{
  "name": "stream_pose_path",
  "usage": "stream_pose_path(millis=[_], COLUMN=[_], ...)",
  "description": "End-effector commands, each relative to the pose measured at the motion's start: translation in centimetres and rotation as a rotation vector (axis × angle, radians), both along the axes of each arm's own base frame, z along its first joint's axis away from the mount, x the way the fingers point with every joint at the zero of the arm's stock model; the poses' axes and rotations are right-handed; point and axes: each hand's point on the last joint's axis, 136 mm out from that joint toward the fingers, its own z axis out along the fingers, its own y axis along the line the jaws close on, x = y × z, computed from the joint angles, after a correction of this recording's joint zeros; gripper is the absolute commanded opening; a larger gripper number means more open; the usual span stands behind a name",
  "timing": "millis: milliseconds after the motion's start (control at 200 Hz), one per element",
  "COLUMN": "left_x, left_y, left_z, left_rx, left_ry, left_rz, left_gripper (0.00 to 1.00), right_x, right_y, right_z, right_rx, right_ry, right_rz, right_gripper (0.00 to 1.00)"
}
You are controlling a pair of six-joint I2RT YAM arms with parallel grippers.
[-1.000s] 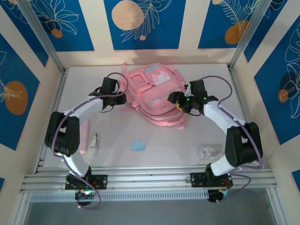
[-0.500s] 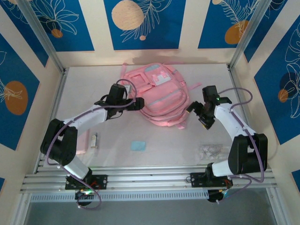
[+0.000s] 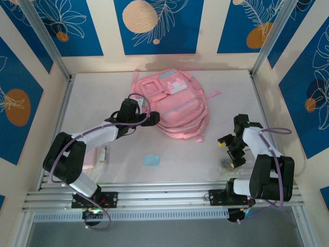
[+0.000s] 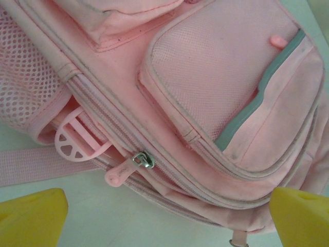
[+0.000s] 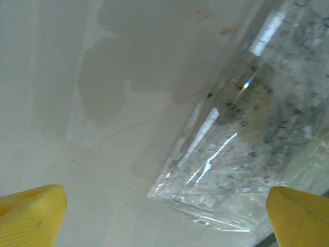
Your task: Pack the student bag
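Seemingly poised to unzip, left gripper (image 3: 149,117) gapes at the student bag (image 3: 177,103); right gripper (image 3: 230,153), also spread, overhangs a ruler packet (image 5: 247,134).

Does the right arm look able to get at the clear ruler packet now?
Probably yes: the open right claw hangs just above the clear ruler packet, and nothing lies between them.

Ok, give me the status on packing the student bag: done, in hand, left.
Done: nothing visibly packed; the student bag lies with its zip looking shut. In hand: open left tool faces that zip; open right tool hovers over the clear ruler packet. Left: open the bag, load packet, blue pad, pink case, white item.
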Motion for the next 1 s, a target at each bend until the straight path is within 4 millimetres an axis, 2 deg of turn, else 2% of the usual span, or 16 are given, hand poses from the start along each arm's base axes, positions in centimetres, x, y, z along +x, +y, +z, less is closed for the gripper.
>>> stream_pose_path(millis=[0,170,250,345,435,555,670,825,995], left_x=[-0.4,-0.8,-0.9,-1.0,-1.0,-1.0,-1.1,-1.2,-1.3], left_y=[-1.0,-1.0,-0.9,-0.7,-0.8,-1.0,-0.9,-0.8,-1.1], left_z=[1.3,0.8,0.8,0.9,1.0,1.1,1.1,0.9,0.8], left_rx=[-0.063,-0.079,-0.081,-0.082,-0.088,-0.103,-0.102,-0.098,-0.097], left_ry=[-0.022,0.000,0.003,0.003,0.004,0.007,0.007,0.010,0.012], left_rz=[-0.031,-0.029,-0.023,-0.015,-0.015,-0.016,-0.015,-0.017,-0.033], left_gripper=[1.00,1.00,1.00,1.00,1.00,0.99,0.99,0.99,0.99], right_x=[-2.3,-1.4,0.4,3.3,6.2,8.4,8.4,7.0,5.1], right_y=[-0.6,0.4,1.3,2.0,2.8,3.6,3.6,2.8,0.6], right_z=[-0.9,-3.2,-3.7,-3.1,-1.6,-0.1,0.8,1.3,1.1], right_rx=[-0.024,0.036,0.081,0.087,0.082,0.071,0.052,0.029,-0.021], right_ry=[0.103,0.064,-0.031,-0.155,-0.228,-0.243,-0.229,-0.192,-0.125], right_rz=[-0.071,-0.059,-0.032,0.027,0.100,0.190,0.217,0.198,0.192], right_gripper=[0.99,1.00,0.97,0.95,0.94,0.94,0.94,0.97,0.99])
